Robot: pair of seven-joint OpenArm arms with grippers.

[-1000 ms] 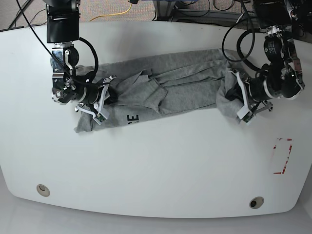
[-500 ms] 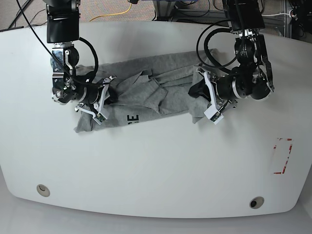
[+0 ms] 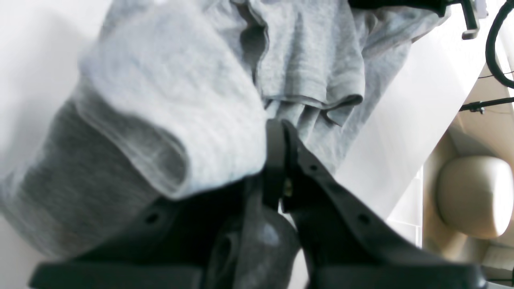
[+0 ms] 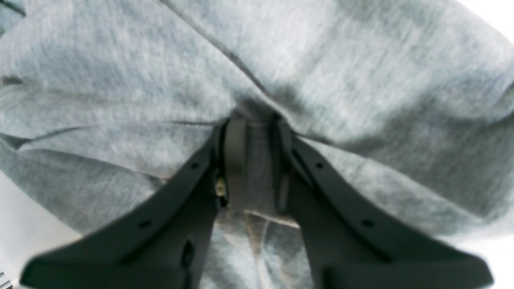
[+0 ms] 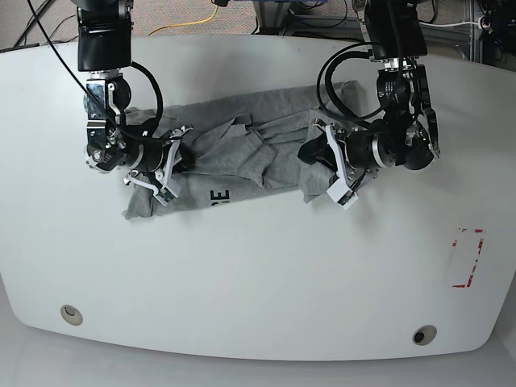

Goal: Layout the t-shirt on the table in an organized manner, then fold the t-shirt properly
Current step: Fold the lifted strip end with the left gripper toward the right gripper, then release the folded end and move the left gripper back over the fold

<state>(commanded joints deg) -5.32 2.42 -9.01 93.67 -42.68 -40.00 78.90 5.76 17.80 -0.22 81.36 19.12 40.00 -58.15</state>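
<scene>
While both tools, left tool (image 5: 332,173) and right tool (image 5: 165,165), pinch the bunched t-shirt (image 5: 242,153) lying mid-counter (image 5: 258,274), layout is finished; the lengthwise folds are judged done, and folding the end over is under way.

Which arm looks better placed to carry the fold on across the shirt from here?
Left, probably. The left gripper holds a lifted end of the t-shirt over the middle; the right gripper pins the other end low on the table.
</scene>
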